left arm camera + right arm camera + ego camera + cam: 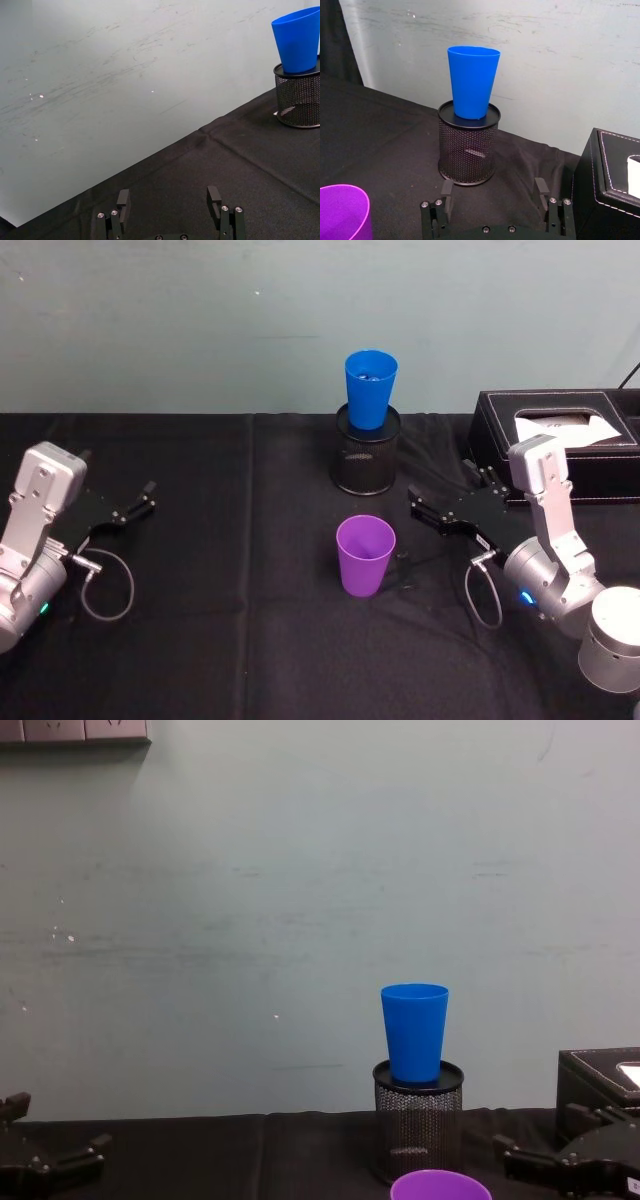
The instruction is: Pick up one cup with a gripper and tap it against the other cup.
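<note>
Purple cup (365, 555) stands upright mid-desk, ungrasped. Blue cup (370, 388) sits on the mesh holder (366, 462) near the back edge. Right gripper (432, 508) released, just beside purple; left gripper (137, 503) released, parked. Risk: hard tap topples blue.

A plain test room or lab: a bench (200, 660) draped in black cloth stands against a bare, scuffed pale green wall (250, 900). Near that wall sit a wire-mesh pen holder (366, 462) and a black stitched box (560, 440).
</note>
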Motion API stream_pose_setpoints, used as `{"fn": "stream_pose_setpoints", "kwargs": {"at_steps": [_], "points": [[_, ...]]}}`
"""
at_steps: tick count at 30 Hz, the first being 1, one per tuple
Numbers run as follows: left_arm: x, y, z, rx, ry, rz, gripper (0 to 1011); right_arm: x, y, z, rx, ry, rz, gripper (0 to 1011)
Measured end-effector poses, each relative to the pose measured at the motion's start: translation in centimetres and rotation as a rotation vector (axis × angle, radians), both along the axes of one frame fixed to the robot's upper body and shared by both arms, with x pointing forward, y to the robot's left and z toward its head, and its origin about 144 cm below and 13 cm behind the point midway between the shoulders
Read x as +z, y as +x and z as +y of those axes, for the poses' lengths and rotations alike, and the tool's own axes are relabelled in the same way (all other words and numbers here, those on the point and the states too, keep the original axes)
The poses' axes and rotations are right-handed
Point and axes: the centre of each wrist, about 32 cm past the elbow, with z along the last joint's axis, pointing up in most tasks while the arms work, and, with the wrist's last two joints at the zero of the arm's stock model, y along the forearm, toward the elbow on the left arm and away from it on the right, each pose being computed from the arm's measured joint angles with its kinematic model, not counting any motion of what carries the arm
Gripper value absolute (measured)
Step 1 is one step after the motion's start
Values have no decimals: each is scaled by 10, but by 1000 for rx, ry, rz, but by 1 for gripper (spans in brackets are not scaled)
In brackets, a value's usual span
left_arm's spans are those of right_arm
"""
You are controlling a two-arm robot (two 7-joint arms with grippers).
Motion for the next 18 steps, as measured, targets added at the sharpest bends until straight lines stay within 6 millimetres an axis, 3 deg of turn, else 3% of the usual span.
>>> {"fn": "stream_pose_setpoints", "kwargs": {"at_steps": [18], "points": [[0, 0, 0, 0, 0, 0, 1000, 0, 0, 0, -3, -1, 0, 1000]]}}
